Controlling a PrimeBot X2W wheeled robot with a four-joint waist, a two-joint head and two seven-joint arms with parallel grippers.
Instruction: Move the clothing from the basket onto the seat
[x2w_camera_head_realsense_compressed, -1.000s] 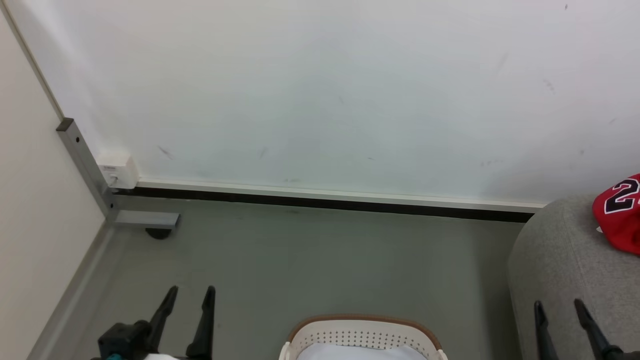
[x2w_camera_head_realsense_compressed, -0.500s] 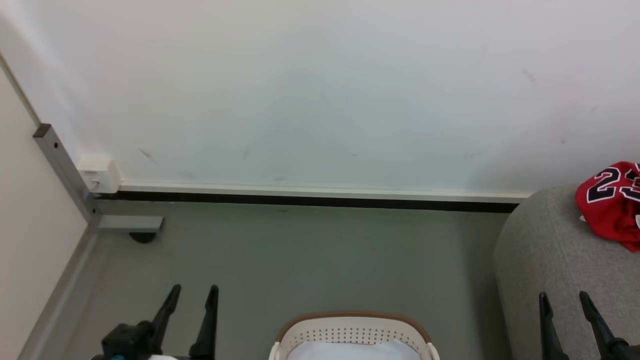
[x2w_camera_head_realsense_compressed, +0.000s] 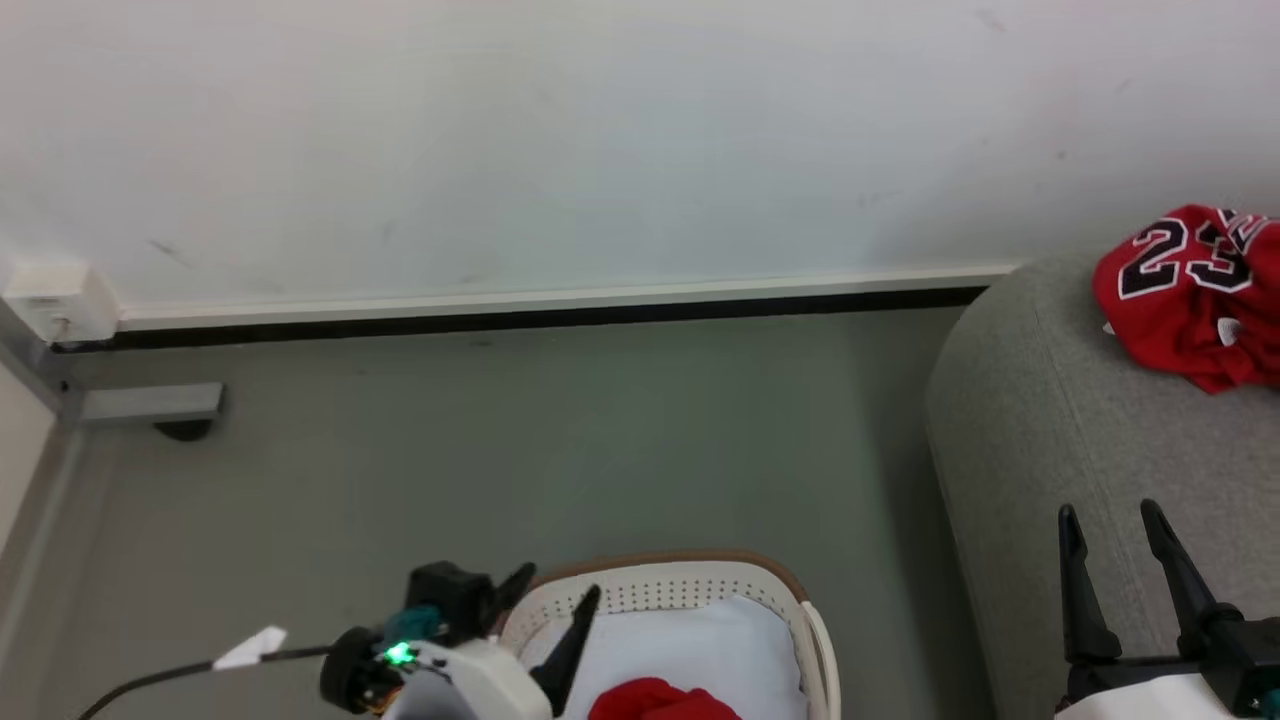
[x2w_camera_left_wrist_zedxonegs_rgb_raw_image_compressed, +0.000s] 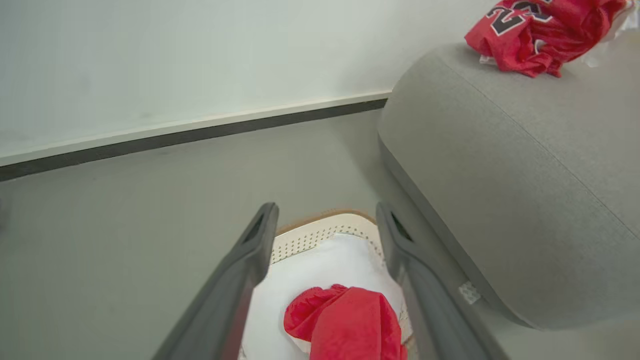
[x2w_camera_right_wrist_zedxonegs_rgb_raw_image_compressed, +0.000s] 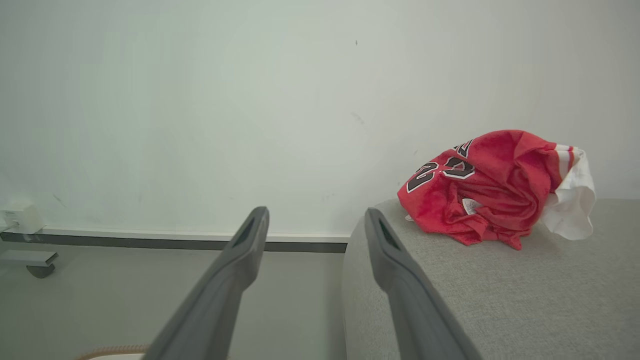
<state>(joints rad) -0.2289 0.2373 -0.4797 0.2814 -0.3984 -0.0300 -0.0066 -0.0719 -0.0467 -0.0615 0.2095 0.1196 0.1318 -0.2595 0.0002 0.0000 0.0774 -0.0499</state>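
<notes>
1. Grey-green floor (x2w_camera_head_realsense_compressed: 500, 450) and a white wall (x2w_camera_head_realsense_compressed: 600, 130) are noted in the head view, joined by a pale skirting with a dark strip.
   - One metal frame foot (x2w_camera_head_realsense_compressed: 150, 403) and one white wall box (x2w_camera_head_realsense_compressed: 55, 298) are seen at far left.
   - One basket (x2w_camera_head_realsense_compressed: 690, 575) is cut off by the bottom edge. A white lining cloth (x2w_camera_head_realsense_compressed: 700, 640) and one plain red garment (x2w_camera_head_realsense_compressed: 660, 702) are seen lying in it.
   - One seat (x2w_camera_head_realsense_compressed: 1050, 420) is placed to its right, with bare floor between. One jersey (x2w_camera_head_realsense_compressed: 1190, 290), numbered 23, is crumpled on it near the wall.
   - The left gripper (x2w_camera_head_realsense_compressed: 558, 582) is held over the basket's left rim, fingers spread, nothing gripped.
   - The right gripper (x2w_camera_head_realsense_compressed: 1108, 515) is held over the seat, fingers apart, empty.
2. Left wrist view: the plain red garment is framed between the spread fingers, lower down in the basket. The seat is seen at right, with the jersey on top.
3. Right wrist view: the fingers are parted and empty. The seat's rounded edge is partly hidden by one finger. The jersey is seen further along, with white fabric showing at its side.
4. Count: two red garments are recorded, one in the basket and one on the seat.
</notes>
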